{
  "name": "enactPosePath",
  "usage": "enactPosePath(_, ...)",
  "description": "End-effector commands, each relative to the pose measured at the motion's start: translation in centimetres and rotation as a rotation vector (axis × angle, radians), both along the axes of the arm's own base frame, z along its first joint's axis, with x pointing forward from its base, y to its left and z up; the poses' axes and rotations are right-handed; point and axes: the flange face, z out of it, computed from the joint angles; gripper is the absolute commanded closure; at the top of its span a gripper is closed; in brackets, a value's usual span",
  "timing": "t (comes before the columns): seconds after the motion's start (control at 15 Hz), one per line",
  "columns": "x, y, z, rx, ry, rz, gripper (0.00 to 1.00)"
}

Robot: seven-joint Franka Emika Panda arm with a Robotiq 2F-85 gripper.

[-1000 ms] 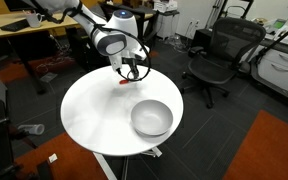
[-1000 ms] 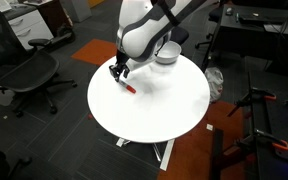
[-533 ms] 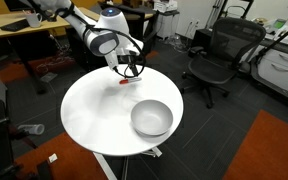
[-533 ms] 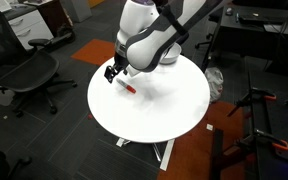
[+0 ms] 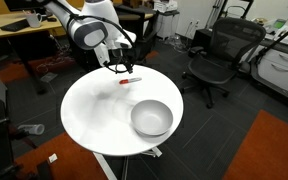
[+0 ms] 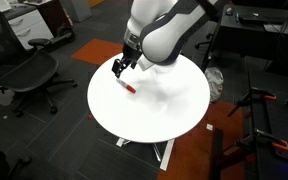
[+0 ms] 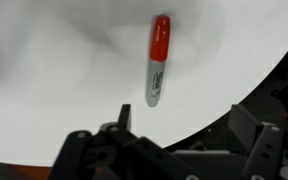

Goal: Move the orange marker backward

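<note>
Since nothing grips it, the marker (image 7: 157, 58) just lies flat on the white tabletop (image 5: 94, 110). In the wrist view its orange cap points away from the claw (image 7: 184, 128) and the paler barrel end is nearer to it. The claw is spread wide and empty, hanging in the air a bit off to the side of the marker and not touching it. You can see that in an exterior view, where the claw (image 6: 117, 67) sits up and away from the marker (image 6: 129, 88). That height is why the wrist cam gets the whole marker in frame.

The marker sits near the tabletop's edge on the arm's side, well apart from the bowl (image 5: 151, 118), so the bowl isn't in the way of anything.

My guess: the barrel runs roughly lengthwise toward the claw, so for a pinch the jaws would close across its slim width, which looks like a sensible lineup. Whether the marker is far enough back, I can't say from this.
</note>
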Motion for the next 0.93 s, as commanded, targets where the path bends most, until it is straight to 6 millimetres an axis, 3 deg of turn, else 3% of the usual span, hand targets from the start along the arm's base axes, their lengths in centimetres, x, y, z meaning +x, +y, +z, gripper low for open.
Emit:
enactPosePath(0.0, -3.7, -0.6, 2.9, -0.011, 0.096, -0.031, 0.00)
enactPosePath(0.53, -7.4, -1.2, 5.7, -0.027, 0.315, -0.009, 0.00)
enactPosePath(0.6, -5.7, -1.1, 4.5, -0.022, 0.276, 0.004, 0.00)
enactPosePath(0.87, -6.4, -1.1, 5.0, -0.024, 0.298, 0.004, 0.00)
